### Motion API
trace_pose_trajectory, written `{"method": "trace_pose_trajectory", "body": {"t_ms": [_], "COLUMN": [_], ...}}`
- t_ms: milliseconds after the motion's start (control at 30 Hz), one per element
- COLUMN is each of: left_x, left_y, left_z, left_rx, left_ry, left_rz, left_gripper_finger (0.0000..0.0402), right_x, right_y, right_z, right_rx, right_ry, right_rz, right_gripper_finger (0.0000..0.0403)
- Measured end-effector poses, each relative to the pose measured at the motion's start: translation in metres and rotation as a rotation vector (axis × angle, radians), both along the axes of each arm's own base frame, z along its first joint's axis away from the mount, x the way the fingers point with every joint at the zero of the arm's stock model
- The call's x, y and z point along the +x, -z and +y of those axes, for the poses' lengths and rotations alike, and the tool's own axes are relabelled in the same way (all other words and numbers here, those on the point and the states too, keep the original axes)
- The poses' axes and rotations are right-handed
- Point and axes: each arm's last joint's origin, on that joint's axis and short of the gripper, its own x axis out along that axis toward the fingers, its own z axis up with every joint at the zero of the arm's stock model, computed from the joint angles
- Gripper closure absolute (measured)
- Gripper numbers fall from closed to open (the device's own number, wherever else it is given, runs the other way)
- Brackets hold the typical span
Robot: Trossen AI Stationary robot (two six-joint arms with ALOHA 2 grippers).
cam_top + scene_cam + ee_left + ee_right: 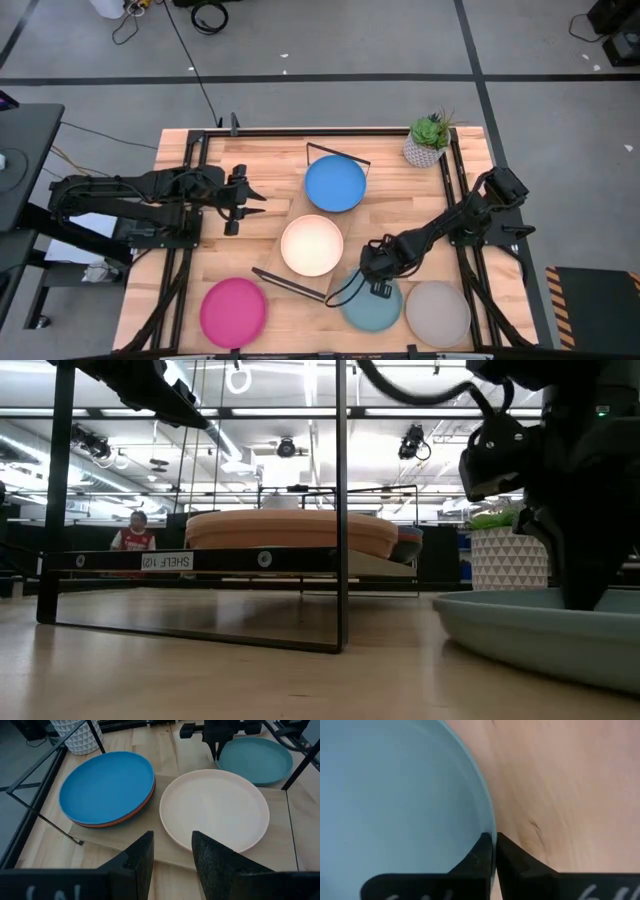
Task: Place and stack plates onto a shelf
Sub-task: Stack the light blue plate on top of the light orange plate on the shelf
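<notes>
The light-wood shelf [296, 213] lies slantwise at mid-table. On it, a blue plate [335, 183] tops a small stack with an orange rim [117, 820] showing beneath. A cream plate [312, 244] lies beside it on the board. A pink plate [233, 312], a light blue plate [375, 310] and a grey plate [437, 312] lie flat on the table near its front edge. My right gripper [378, 285] is shut on the light blue plate's rim. My left gripper [250, 205] is open and empty, left of the shelf, pointing at it [172, 850]. My right gripper pinches the light blue plate's rim [490, 827] on its far side, one finger [480, 854] inside the plate and one [512, 857] outside over the table. The fingers come from above, pointing down. In the low view the plate [540, 625] lies on the tabletop.
A potted plant in a white patterned pot [428, 142] stands at the table's far right corner. Black wire frames [338, 158] [288, 283] rise at the shelf's two short ends. A person in red [135, 538] shows far behind the table.
</notes>
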Motion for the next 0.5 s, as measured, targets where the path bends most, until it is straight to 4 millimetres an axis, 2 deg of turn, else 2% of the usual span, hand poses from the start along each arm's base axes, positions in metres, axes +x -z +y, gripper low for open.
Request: {"method": "trace_pose_trajectory", "body": {"t_ms": [167, 500], "left_x": [0.000, 0.001], "left_y": [0.000, -0.001], "left_z": [0.000, 0.000], "left_rx": [-0.006, -0.067], "left_ry": [-0.004, -0.039], "left_rz": [0.000, -0.019], "left_gripper_finger": [0.0260, 0.0260], "right_x": [0.000, 0.004], "right_y": [-0.020, -0.102], "right_z": [-0.009, -0.042], "right_rx": [-0.037, -0.115], "right_ry": [0.000, 0.079], "right_rz": [0.053, 0.008], "right_gripper_finger": [0.0383, 0.0389]}}
